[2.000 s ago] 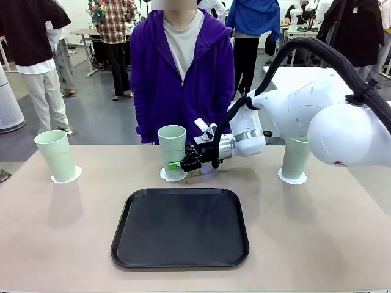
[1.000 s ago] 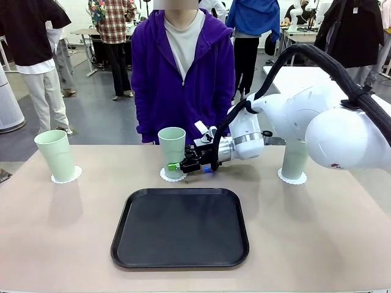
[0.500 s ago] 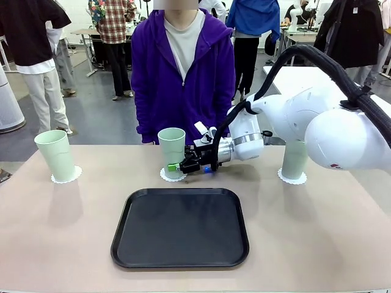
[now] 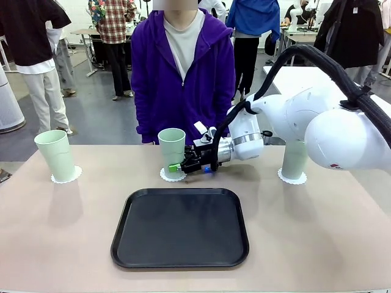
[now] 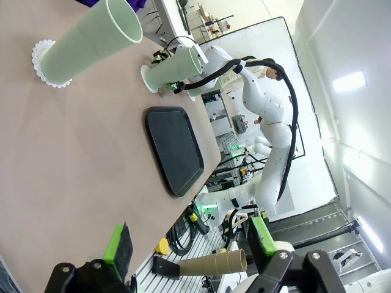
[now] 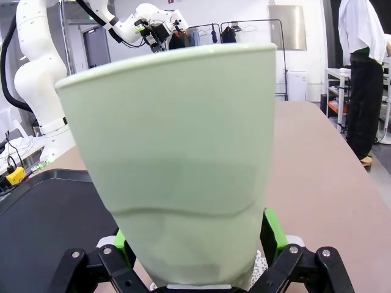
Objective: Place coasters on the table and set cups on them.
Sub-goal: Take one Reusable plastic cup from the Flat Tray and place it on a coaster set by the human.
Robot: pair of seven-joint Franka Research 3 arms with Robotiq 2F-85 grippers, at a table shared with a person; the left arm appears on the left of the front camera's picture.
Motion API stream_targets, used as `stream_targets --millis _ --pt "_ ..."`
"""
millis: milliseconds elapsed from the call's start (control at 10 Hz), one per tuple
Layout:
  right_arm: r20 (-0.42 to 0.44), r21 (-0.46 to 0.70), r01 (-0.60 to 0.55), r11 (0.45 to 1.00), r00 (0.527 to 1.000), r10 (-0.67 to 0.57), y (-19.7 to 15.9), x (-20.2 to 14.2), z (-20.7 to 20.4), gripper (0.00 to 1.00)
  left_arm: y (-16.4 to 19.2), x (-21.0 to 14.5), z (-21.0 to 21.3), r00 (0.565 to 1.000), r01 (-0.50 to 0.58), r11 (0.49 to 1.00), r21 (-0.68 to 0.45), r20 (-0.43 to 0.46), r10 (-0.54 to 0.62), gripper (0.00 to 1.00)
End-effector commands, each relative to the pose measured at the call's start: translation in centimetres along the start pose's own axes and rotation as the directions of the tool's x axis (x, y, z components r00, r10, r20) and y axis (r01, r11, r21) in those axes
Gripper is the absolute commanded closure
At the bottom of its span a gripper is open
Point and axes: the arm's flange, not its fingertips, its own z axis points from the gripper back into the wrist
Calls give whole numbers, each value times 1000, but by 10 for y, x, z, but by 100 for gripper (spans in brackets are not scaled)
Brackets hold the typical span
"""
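No print or label is showing legibly. The right end effector (image 4: 178, 166) is sitting with its green pads standing just off the base of the middle pale mint-green plastic tumbler (image 4: 172, 151), which is standing on a white lacy round coaster (image 4: 165, 176) on the beige table (image 4: 61, 232). The left end effector (image 5: 189, 244) is hanging wide and empty. A black rounded-square tray (image 4: 181, 227) is lying just in front.
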Motion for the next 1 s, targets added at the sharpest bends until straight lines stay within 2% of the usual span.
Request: stream_targets --millis 0,400,900 --pt "-19 -1 26 1000 999 -26 -8 5 -3 0 -2 -1 1 1000 5 1000 -2 7 -5 0" --pt "-49 18 56 998 997 -55 -6 7 -2 0 -2 -1 1 1000 5 1000 -2 7 -5 0" --pt "-144 -6 73 997 987 -73 1 15 5 0 -2 -1 1 1000 5 1000 -2 7 -5 0"
